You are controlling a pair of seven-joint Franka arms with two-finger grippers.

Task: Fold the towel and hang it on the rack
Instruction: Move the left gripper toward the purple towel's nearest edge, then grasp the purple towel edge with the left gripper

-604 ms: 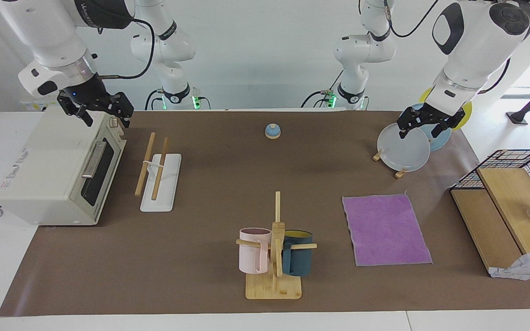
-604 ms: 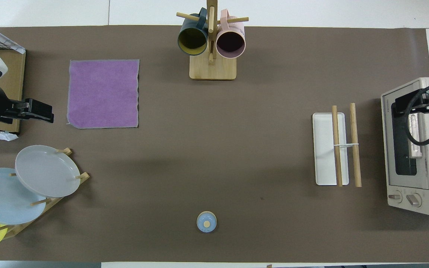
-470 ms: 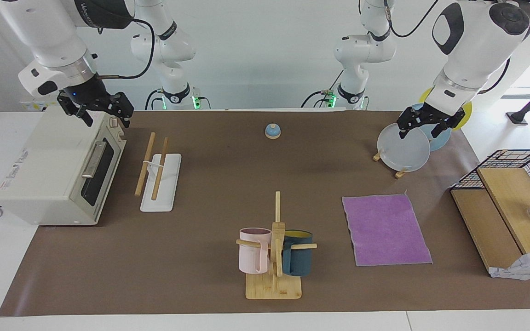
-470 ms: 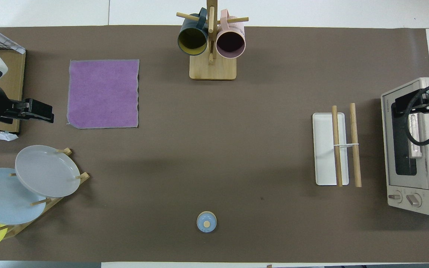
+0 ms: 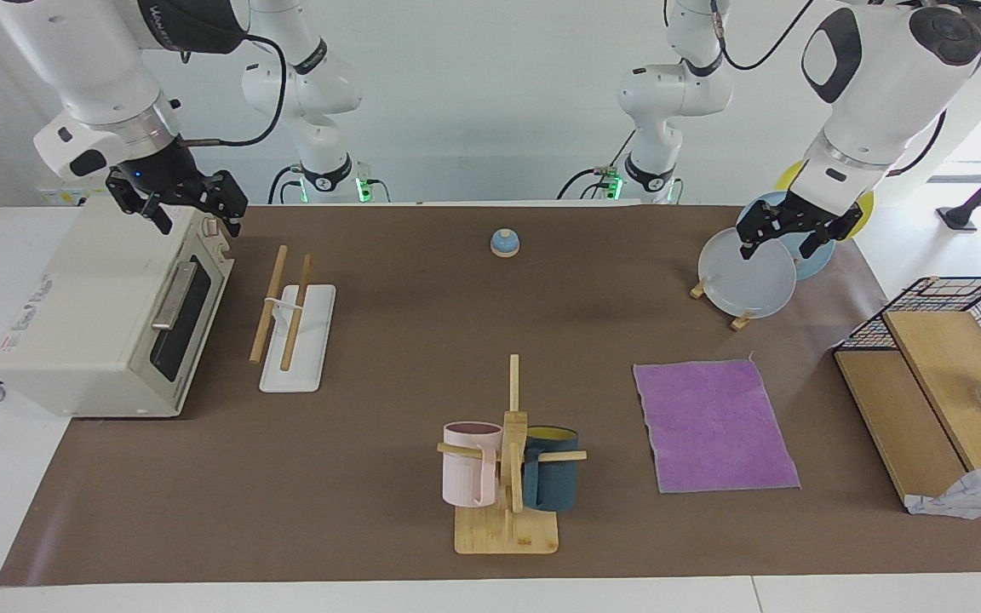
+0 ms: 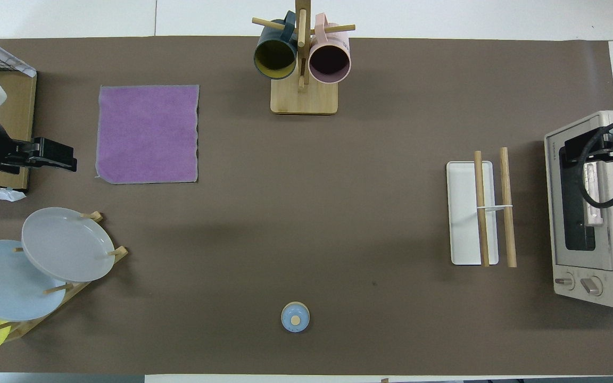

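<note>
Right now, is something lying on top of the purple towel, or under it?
Nothing lies on the towel; it is spread flat, purple face up, on the brown mat. What is under it is covered and cannot be seen.

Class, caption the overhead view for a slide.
Flat purple square towel lies unfolded, well apart from the two-rod wooden rack.

My left gripper (image 5: 786,234) drifts slightly down the facing frame over the plates (image 5: 748,278) at upper right; in the overhead frame's left edge it shifts upward a touch.
</note>
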